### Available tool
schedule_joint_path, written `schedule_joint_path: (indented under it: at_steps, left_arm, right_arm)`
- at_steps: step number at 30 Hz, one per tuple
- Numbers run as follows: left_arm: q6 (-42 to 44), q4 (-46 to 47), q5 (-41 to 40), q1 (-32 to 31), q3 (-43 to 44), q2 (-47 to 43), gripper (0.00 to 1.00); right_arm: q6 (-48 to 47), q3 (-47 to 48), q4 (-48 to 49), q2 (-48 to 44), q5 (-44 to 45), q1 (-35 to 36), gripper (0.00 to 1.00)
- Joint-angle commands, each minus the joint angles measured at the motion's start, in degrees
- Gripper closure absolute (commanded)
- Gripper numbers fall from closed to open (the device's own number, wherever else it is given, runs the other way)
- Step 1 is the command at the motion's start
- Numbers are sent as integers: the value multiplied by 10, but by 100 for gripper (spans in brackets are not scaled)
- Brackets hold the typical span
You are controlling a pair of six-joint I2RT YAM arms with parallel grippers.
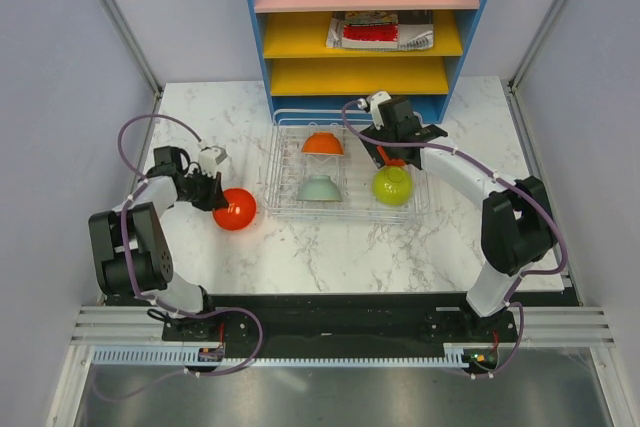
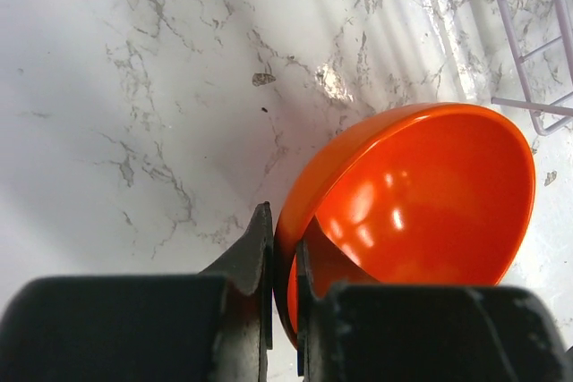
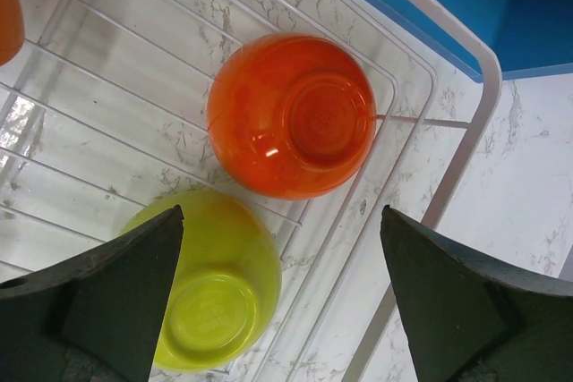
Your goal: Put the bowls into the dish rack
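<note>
A red bowl (image 1: 236, 209) rests on the marble table, left of the dish rack (image 1: 285, 172). My left gripper (image 1: 211, 191) is shut on its near rim: in the left wrist view one finger lies inside the red bowl (image 2: 421, 194) and the other outside, at my left gripper (image 2: 285, 257). The rack holds an orange bowl (image 1: 322, 143), a pale mint bowl (image 1: 318, 188) and a lime green bowl (image 1: 393, 185). My right gripper (image 1: 402, 139) hovers open over the rack's right end. Below my right gripper (image 3: 282, 212) lie an upturned red-orange bowl (image 3: 291, 114) and the upturned lime bowl (image 3: 215, 301).
A blue shelf unit (image 1: 365, 27) with pink and yellow shelves stands directly behind the rack, holding books. The rack's white wire rim (image 3: 488, 78) runs close to the right fingers. Grey walls close in the table on both sides.
</note>
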Motion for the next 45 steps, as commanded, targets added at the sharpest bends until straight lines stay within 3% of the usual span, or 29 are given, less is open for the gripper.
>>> schedule_joint_path:
  at_steps: [1,8,15,25,31,35,39,45]
  left_arm:
    - [-6,10,-2,16,15,-23,98]
    - [-13,13,6,25,15,-27,98]
    - [-12,12,7,26,15,-28,98]
    - [-18,12,14,31,13,-51,98]
    - [-35,10,36,32,38,-87,98]
    - [-44,-1,146,25,81,-111,98]
    - [-53,-26,260,3,159,-103,98]
    - [-78,-29,283,-90,234,-99,98]
  right_arm:
    - [-11,-6,8,6,23,1,2]
    - [-26,-3,1,35,79,6,2]
    - [-35,17,-83,39,93,12,2]
    - [-41,11,-136,-13,106,32,2]
    - [-16,105,-128,-42,89,32,2]
    - [28,125,-100,-89,-69,32,2]
    - [78,115,-73,-126,-327,30,2]
    - [196,105,-32,-107,-551,22,2]
